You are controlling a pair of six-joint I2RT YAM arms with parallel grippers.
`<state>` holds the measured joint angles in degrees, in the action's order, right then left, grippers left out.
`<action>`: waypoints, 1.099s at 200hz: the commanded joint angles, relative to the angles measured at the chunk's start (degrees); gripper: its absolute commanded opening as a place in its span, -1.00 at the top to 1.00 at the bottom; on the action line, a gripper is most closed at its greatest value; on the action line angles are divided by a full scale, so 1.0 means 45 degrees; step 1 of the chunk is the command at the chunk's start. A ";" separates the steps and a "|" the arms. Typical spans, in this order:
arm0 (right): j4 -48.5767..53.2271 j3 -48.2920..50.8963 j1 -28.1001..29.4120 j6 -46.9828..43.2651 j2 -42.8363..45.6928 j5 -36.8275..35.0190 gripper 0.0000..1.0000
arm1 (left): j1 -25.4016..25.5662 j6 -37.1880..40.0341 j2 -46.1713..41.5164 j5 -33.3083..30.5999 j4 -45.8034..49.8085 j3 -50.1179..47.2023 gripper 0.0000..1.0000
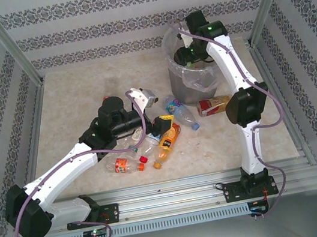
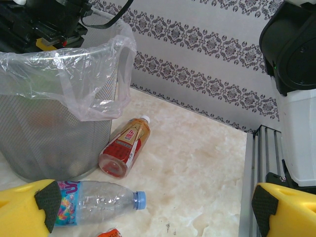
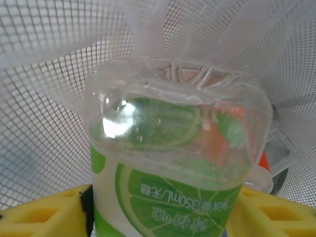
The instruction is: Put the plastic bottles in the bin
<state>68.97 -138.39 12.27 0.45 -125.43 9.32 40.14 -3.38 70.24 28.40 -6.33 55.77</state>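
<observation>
The grey mesh bin (image 1: 184, 84) stands at the back right, its clear liner folded over the rim. My right gripper (image 1: 187, 57) reaches down into its mouth. A green-labelled clear bottle (image 3: 173, 148) sits between that gripper's (image 3: 160, 217) yellow fingers, both against its sides, above the bin's mesh wall (image 3: 44, 98). My left gripper (image 1: 164, 126) hangs open over a cluster of bottles at mid-table. In the left wrist view its jaws (image 2: 155, 210) are wide apart, with a blue-capped bottle (image 2: 96, 201) beside the left fingertip. A red-labelled bottle (image 2: 123, 147) lies against the bin (image 2: 49, 143).
An orange bottle (image 1: 168, 144), a red-labelled one (image 1: 124, 165) and crushed clear ones lie near the left gripper. The blue-capped bottle (image 1: 180, 112) and the red-labelled one (image 1: 214, 105) lie by the bin's foot. Patterned walls and metal rails (image 1: 217, 178) enclose the table.
</observation>
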 commanded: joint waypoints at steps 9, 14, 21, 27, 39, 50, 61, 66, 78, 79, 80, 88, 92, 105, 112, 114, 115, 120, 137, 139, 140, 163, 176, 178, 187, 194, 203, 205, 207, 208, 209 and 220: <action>0.0164 -0.0467 0.0103 0.0307 0.0124 0.0683 -0.57 | 0.0163 0.0265 -0.0130 0.0015 0.0273 0.0460 -1.00; 0.0147 -0.0512 0.0086 0.0357 0.0138 0.0791 -0.59 | 0.0162 0.0263 -0.0120 0.0014 0.0273 0.0464 -1.00; 0.0095 -0.0519 0.0046 0.0458 0.0191 0.0930 -0.66 | 0.0168 0.0272 -0.0149 0.0016 0.0273 0.0463 -1.00; 0.0046 -0.0527 0.0028 0.0518 0.0249 0.1099 -0.70 | 0.0162 0.0272 -0.0159 0.0007 0.0289 0.0476 -1.00; -0.0047 -0.0517 -0.0041 0.0666 0.0404 0.1304 -0.73 | 0.0163 0.0300 -0.0195 -0.0021 0.0329 0.0470 -1.00; -0.0162 -0.0502 -0.0073 0.0795 0.0609 0.1243 -0.75 | 0.0167 0.0316 -0.0232 -0.0029 0.0316 0.0473 -1.00; -0.0266 -0.0497 -0.0076 0.0912 0.0883 0.0976 -0.76 | 0.0163 0.0335 -0.0244 -0.0067 0.0333 0.0459 -1.00; -0.0330 -0.0447 -0.0072 0.0916 0.1021 0.0862 -0.77 | 0.0183 0.0331 -0.0240 -0.0047 0.0332 0.0459 -1.00; -0.0552 -0.0265 -0.0071 0.0987 0.1453 0.0485 -0.78 | 0.0176 0.0326 -0.0227 -0.0053 0.0332 0.0465 -1.00; -0.0566 -0.0245 -0.0071 0.1000 0.1489 0.0447 -0.79 | 0.0179 0.0323 -0.0222 -0.0058 0.0332 0.0462 -1.00; -0.0593 -0.0215 -0.0071 0.1007 0.1517 0.0408 -0.79 | 0.0170 0.0322 -0.0220 -0.0050 0.0332 0.0460 -1.00; -0.0762 -0.0002 -0.0071 0.1063 0.1838 0.0187 -0.79 | 0.0174 0.0321 -0.0199 -0.0042 0.0322 0.0473 -1.00; -0.0886 0.0165 -0.0069 0.1096 0.1995 0.0080 -0.79 | 0.0179 0.0321 -0.0198 -0.0045 0.0331 0.0468 -1.00; -0.1314 0.0758 -0.0071 0.1165 0.2604 -0.0215 -0.80 | 0.0179 0.0306 -0.0208 -0.0027 0.0332 0.0464 -1.00; -0.1611 0.1163 -0.0052 0.1238 0.2973 -0.0385 -0.80 | 0.0181 0.0321 -0.0225 -0.0033 0.0329 0.0476 -1.00; -0.1688 0.1275 -0.0061 0.1246 0.3073 -0.0424 -0.80 | 0.0181 0.0321 -0.0229 -0.0040 0.0321 0.0478 -1.00; -0.1730 0.1326 -0.0056 0.1257 0.3129 -0.0437 -0.80 | 0.0172 0.0321 -0.0223 -0.0041 0.0317 0.0468 -1.00; -0.1924 0.1598 -0.0060 0.1284 0.3391 -0.0539 -0.81 | 0.0180 0.0321 -0.0223 -0.0045 0.0331 0.0463 -1.00; -0.2559 0.2545 -0.0074 0.1468 0.4299 -0.0817 -0.81 | 0.0182 0.0321 -0.0221 -0.0050 0.0325 0.0473 -1.00; -0.2623 0.2651 -0.0077 0.1479 0.4386 -0.0835 -0.81 | 0.0182 0.0330 -0.0219 -0.0044 0.0330 0.0462 -1.00; -0.2656 0.2708 -0.0074 0.1500 0.4450 -0.0848 -0.81 | 0.0182 0.0326 -0.0218 -0.0043 0.0321 0.0461 -1.00; -0.3354 0.4040 -0.0091 0.1993 0.5780 -0.1105 -0.84 | 0.0182 0.0292 -0.0234 -0.0013 0.0300 0.0461 -1.00; -0.3734 0.4928 -0.0134 0.2447 0.6595 -0.1375 -0.83 | 0.0192 0.0282 -0.0256 -0.0021 0.0302 0.0462 -1.00; -0.3776 0.5048 -0.0140 0.2524 0.6728 -0.1438 -0.83 | 0.0184 0.0267 -0.0242 -0.0022 0.0305 0.0460 -1.00; -0.4047 0.5686 -0.0212 0.2902 0.7324 -0.1586 -0.84 | 0.0191 0.0262 -0.0247 -0.0027 0.0313 0.0459 -1.00; -0.4144 0.6109 -0.0290 0.3246 0.7720 -0.1569 -0.86 | 0.0186 0.0262 -0.0267 -0.0027 0.0310 0.0464 -1.00; -0.4234 0.6705 -0.0390 0.3648 0.8232 -0.1468 -0.86 | 0.0182 0.0252 -0.0276 -0.0016 0.0301 0.0482 -1.00; -0.4267 0.6845 -0.0414 0.3752 0.8377 -0.1467 -0.86 | 0.0182 0.0245 -0.0276 -0.0016 0.0295 0.0484 -1.00; -0.4290 0.7002 -0.0450 0.3866 0.8497 -0.1466 -0.85 | 0.0182 0.0258 -0.0286 -0.0006 0.0308 0.0489 -1.00; -0.4310 0.7081 -0.0465 0.3924 0.8575 -0.1466 -0.85 | 0.0191 0.0260 -0.0301 -0.0015 0.0310 0.0484 -1.00; -0.4330 0.7159 -0.0473 0.3983 0.8654 -0.1476 -0.85 | 0.0186 0.0261 -0.0298 -0.0019 0.0302 0.0481 -1.00; -0.4708 0.8240 -0.0658 0.4644 0.9456 -0.1402 -0.86 | 0.0189 0.0262 -0.0301 -0.0007 0.0331 0.0488 -1.00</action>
<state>51.90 -108.25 10.98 13.63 -89.30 4.34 40.14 -3.18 70.24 28.38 -5.50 56.29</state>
